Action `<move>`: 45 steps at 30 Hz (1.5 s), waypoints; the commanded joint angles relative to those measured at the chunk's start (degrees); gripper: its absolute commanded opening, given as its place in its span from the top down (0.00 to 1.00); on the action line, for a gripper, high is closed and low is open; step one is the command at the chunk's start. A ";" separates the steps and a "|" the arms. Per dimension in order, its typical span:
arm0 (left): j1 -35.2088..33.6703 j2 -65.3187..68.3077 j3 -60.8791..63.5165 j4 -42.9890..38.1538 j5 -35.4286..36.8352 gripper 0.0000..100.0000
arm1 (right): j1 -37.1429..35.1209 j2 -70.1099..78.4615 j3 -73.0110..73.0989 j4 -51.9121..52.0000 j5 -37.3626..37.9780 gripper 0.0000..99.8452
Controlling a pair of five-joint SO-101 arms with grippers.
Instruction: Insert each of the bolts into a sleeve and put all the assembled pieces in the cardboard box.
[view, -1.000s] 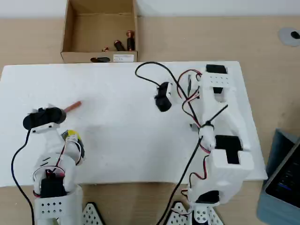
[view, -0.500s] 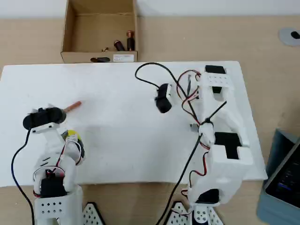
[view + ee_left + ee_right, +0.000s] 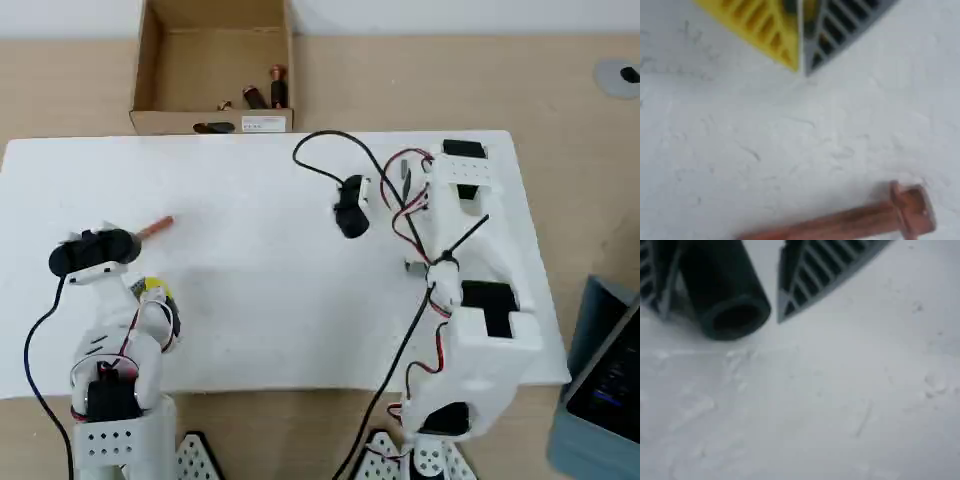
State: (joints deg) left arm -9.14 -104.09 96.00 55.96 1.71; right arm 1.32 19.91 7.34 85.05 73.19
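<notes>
While the bolt [image 3: 155, 227] lies loose on the bench [image 3: 280, 300] near your left pincer [image 3: 801, 67], whose jaws are pressed together, your right pincer [image 3: 720, 314] pinches a sleeve [image 3: 722, 295] mid-bench. Bolt pickup looks like the step in hand. Spread the left jaws and grip the shank, then mate the parts before the box [image 3: 140, 90].

High view: we look straight down from well above the white sheet [image 3: 250, 300], with the cardboard box [image 3: 145, 60] at the far edge and both arm bases at the near edge.
Left wrist view: we sit very close over the sheet, facing along the left claw [image 3: 801, 65]; the bolt [image 3: 850, 220] lies near, ahead of its tips.
Right wrist view: we are equally close, facing along the right claw [image 3: 722, 312], with the sleeve [image 3: 710, 280] between its fingers.
Shared: we see the bolt [image 3: 155, 227] and the sheet ahead of the left claw from above and from the left wrist.
</notes>
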 commanded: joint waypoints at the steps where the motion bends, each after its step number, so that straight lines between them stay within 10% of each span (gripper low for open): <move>1: -0.53 -0.31 -0.18 -0.79 0.35 1.00 | 2.15 2.86 -0.13 1.23 1.32 0.85; 29: -0.53 -0.31 -0.18 -0.79 0.35 1.00 | 3.30 2.86 -0.57 1.23 1.05 0.99; 45: -0.53 -0.31 -0.18 -0.79 0.35 1.00 | -4.62 2.86 -26.15 10.73 -16.26 0.99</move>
State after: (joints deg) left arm -9.14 -104.09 96.00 55.96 1.71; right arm -1.76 23.34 -12.53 93.67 60.53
